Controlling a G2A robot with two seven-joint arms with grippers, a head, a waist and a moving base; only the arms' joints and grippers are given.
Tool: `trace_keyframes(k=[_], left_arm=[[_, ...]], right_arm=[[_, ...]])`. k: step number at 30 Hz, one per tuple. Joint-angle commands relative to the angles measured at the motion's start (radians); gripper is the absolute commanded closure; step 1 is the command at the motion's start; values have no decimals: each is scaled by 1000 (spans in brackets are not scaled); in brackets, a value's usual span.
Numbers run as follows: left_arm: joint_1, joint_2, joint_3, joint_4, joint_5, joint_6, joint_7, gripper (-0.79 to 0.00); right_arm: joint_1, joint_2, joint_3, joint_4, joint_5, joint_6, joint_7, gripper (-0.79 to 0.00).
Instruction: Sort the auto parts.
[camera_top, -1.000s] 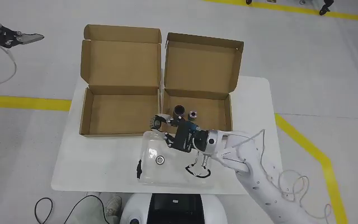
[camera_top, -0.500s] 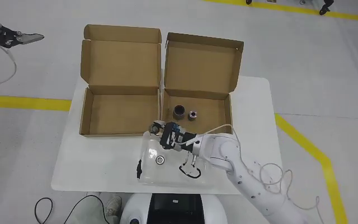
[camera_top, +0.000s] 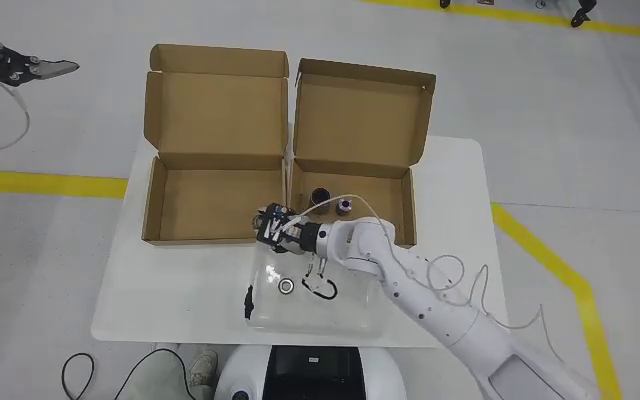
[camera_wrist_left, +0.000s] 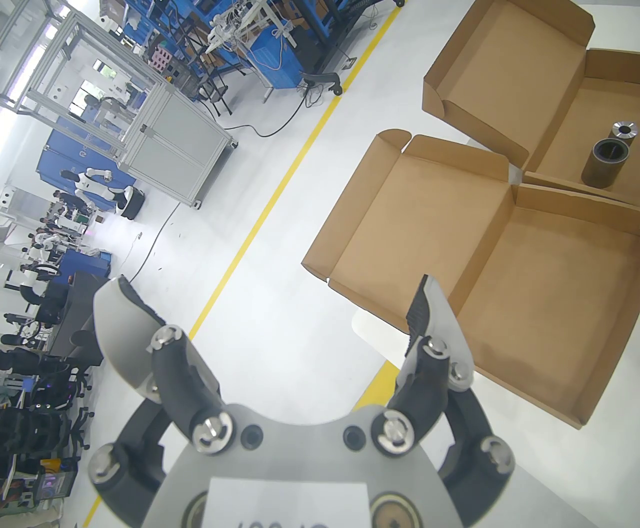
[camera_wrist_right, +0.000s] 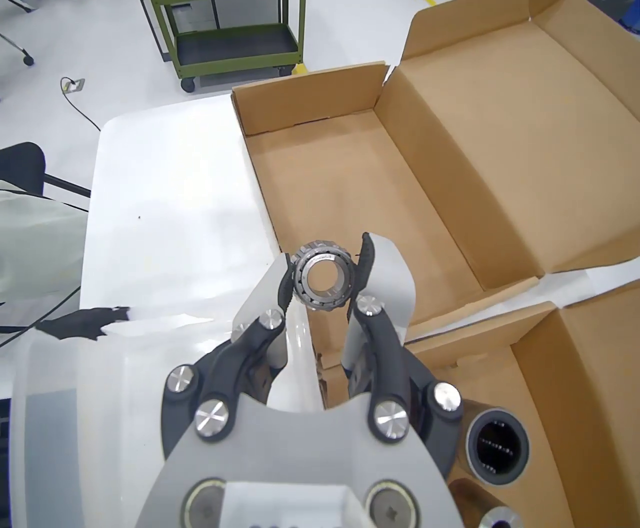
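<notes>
Down at the lower centre of the top view sits the clear plastic tray (camera_top: 280, 312) on the white table (camera_top: 450, 200), and there's a small metal ring (camera_top: 287, 285) lying in it, left of the middle. A black tab (camera_top: 248, 300) hangs at the tray's left edge.

Just beyond the tray, here's the action: the right gripper (camera_wrist_right: 326, 265) has its pads clamped on a roller bearing (camera_wrist_right: 322, 285), one pad on each side of the ring, bore facing the wrist camera. In the top view that gripper sits a little left of centre, right over the near wall of the left-hand cardboard box (camera_top: 215, 205), at the corner next to its neighbour. The bearing is held in the air, off the table.

To the right, touching side by side, comes the right-hand cardboard box (camera_top: 385, 200). Two parts stand in it near the front left: a dark cylinder (camera_top: 320, 196), upright, its ribbed bore plain in the right wrist view, and just beside it a smaller silver bush (camera_top: 344, 206). Both boxes have their lids folded back towards the top of the frame.

Far off, at the upper left edge of the top view, the left gripper (camera_wrist_left: 275, 295) hangs over the floor, well apart from the table, fingers spread wide with nothing between them.
</notes>
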Motion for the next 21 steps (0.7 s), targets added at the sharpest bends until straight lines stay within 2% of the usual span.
trace_keyframes(k=[1,12,21], left_arm=[[0,0,0,0,0,0,0,-785],[0,0,0,0,0,0,0,-785],[0,0,0,0,0,0,0,-785]], right_arm=[[37,-20,-25,34,5,11,10,0],[189,-156,-157,283,48,74,36,0],[243,-243,-199,461,55,112,6,-3]])
